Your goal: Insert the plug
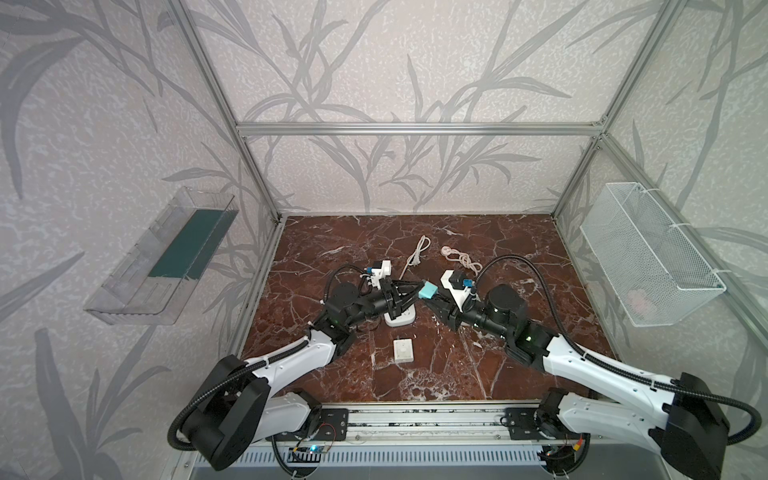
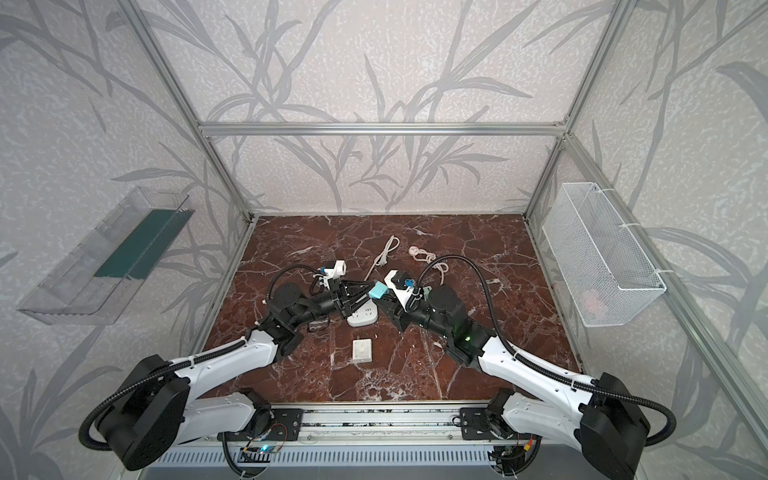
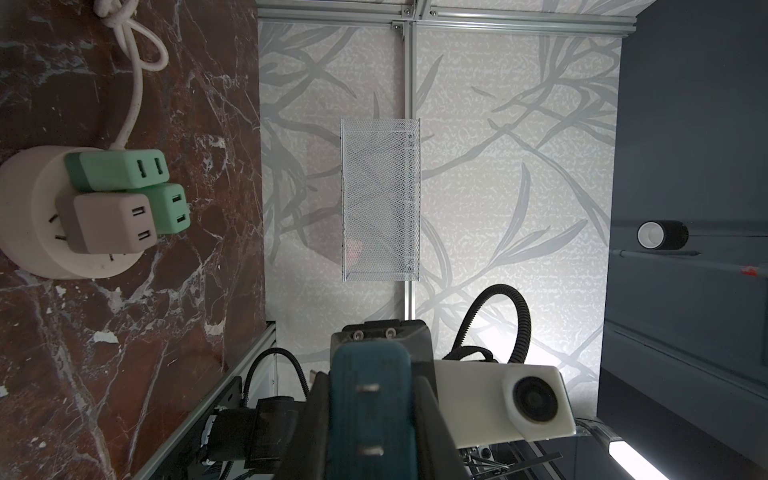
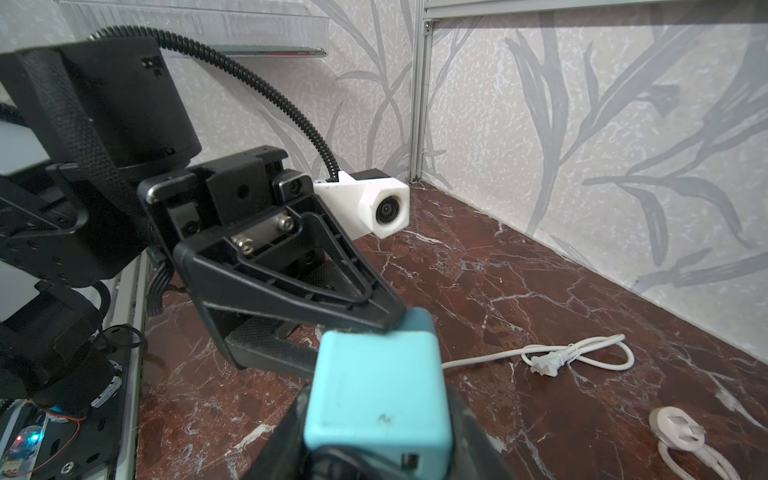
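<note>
The plug (image 1: pixel 428 290) (image 2: pixel 379 289) is a light blue cube, held above the table's middle between both grippers. My left gripper (image 1: pixel 417 289) (image 3: pixel 374 436) is shut on one end; its two metal prongs (image 3: pixel 368 388) face the left wrist camera. My right gripper (image 1: pixel 437 296) (image 4: pixel 380 440) is shut on the other end of the plug (image 4: pixel 378 395), a dark finger on each side. The left gripper's upper finger (image 4: pixel 299 282) rests on the plug's far edge. The round white socket block (image 3: pixel 25 208) (image 1: pixel 399 319) lies below, with green and grey adapters plugged in.
A white square wall plate (image 1: pixel 403 351) lies nearer the front. A white cord with a flat plug (image 4: pixel 548 365) and a knotted pinkish cord (image 1: pixel 459 257) lie toward the back. A wire basket (image 1: pixel 648 253) hangs on the right wall, a clear shelf (image 1: pixel 162 257) on the left.
</note>
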You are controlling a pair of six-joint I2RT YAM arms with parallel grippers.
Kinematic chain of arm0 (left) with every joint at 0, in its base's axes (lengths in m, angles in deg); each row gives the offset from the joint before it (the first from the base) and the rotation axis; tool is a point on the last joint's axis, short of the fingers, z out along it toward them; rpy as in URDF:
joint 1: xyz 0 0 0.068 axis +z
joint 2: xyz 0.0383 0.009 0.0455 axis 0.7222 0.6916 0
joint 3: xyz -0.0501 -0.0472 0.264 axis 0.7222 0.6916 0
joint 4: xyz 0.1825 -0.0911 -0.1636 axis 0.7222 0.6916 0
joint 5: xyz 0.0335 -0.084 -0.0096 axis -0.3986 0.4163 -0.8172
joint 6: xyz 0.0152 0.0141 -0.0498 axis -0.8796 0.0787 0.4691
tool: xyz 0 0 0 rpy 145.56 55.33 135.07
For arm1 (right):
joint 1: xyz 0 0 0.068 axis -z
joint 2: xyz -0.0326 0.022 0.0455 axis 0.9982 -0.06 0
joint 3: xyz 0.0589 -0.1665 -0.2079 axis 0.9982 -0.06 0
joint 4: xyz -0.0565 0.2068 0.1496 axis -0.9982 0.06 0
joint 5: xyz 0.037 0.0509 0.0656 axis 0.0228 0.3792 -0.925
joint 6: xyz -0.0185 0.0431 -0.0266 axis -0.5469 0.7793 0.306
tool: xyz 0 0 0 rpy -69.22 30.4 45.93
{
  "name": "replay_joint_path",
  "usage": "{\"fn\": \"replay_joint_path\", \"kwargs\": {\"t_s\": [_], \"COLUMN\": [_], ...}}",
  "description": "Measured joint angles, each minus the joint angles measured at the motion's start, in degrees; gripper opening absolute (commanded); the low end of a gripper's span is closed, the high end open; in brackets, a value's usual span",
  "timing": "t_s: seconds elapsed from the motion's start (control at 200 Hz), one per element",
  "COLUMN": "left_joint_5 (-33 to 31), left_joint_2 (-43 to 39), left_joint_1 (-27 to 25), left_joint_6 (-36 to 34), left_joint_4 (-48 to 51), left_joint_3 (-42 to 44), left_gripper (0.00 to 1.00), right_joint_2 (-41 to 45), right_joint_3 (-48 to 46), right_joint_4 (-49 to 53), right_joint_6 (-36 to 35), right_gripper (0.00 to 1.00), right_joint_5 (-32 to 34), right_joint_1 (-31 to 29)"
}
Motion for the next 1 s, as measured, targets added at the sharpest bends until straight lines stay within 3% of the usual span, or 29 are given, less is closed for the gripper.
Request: {"fn": "replay_joint_path", "kwargs": {"t_s": [0.395, 0.695, 0.75, 0.87, 1.0], "left_joint_5": [0.0, 0.0, 0.0, -0.4, -1.4], "left_joint_2": [1.3, 1.5, 1.9, 3.3, 6.4], "left_joint_1": [-0.1, -0.2, -0.2, -0.1, 0.3], "left_joint_6": [1.3, 2.5, 2.9, 4.6, 7.8], "left_joint_4": [-1.6, -2.6, -3.3, -6.4, -12.0], "left_joint_3": [0.7, 1.4, 1.6, 2.4, 3.6], "left_gripper": [0.00, 0.00, 0.00, 0.00, 0.00], "right_joint_2": [0.0, 0.1, 0.1, -0.5, -2.8], "right_joint_3": [1.6, 1.6, 1.6, 2.6, 7.0], "right_joint_4": [4.5, 5.0, 5.0, 6.1, 12.6], "right_joint_6": [0.2, 1.1, 1.6, 3.4, 5.5], "right_gripper": [0.39, 0.37, 0.32, 0.01, 0.00], "right_joint_5": [-0.2, -0.3, -0.3, -0.1, 0.2], "right_joint_1": [0.1, 0.1, 0.1, 0.1, 0.3]}}
